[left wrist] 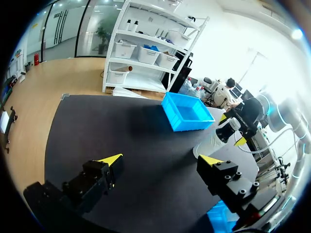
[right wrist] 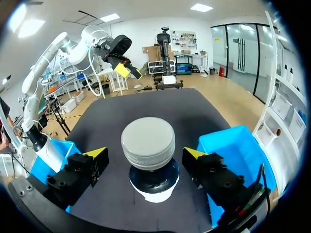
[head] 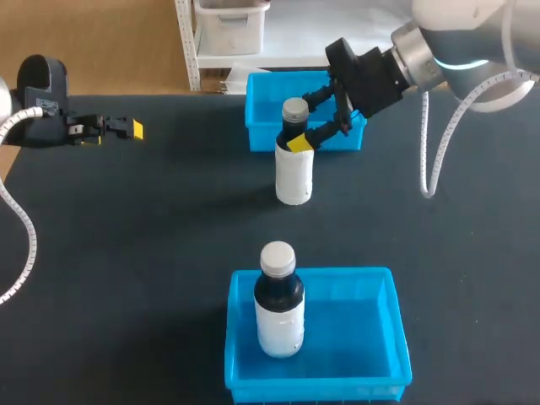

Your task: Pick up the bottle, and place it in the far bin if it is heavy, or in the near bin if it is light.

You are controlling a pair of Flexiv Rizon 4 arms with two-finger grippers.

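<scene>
A white bottle point(head: 294, 173) with a dark neck and grey cap stands upright on the dark table, just in front of the far blue bin point(head: 263, 126). My right gripper point(head: 302, 121) is open, with one finger on each side of the bottle's neck. In the right wrist view the cap point(right wrist: 148, 141) sits between the yellow-tipped fingers point(right wrist: 96, 154), with a gap on both sides. My left gripper point(head: 118, 128) hovers at the table's far left, open and holding nothing point(left wrist: 162, 158). From there the bottle point(left wrist: 214, 141) is off to the right.
The near blue bin point(head: 388, 325) at the table's front holds a second bottle point(head: 278, 312) of the same kind, standing upright. Nothing shows in the far bin point(left wrist: 187, 112). Bare table lies to the left and right of both bins.
</scene>
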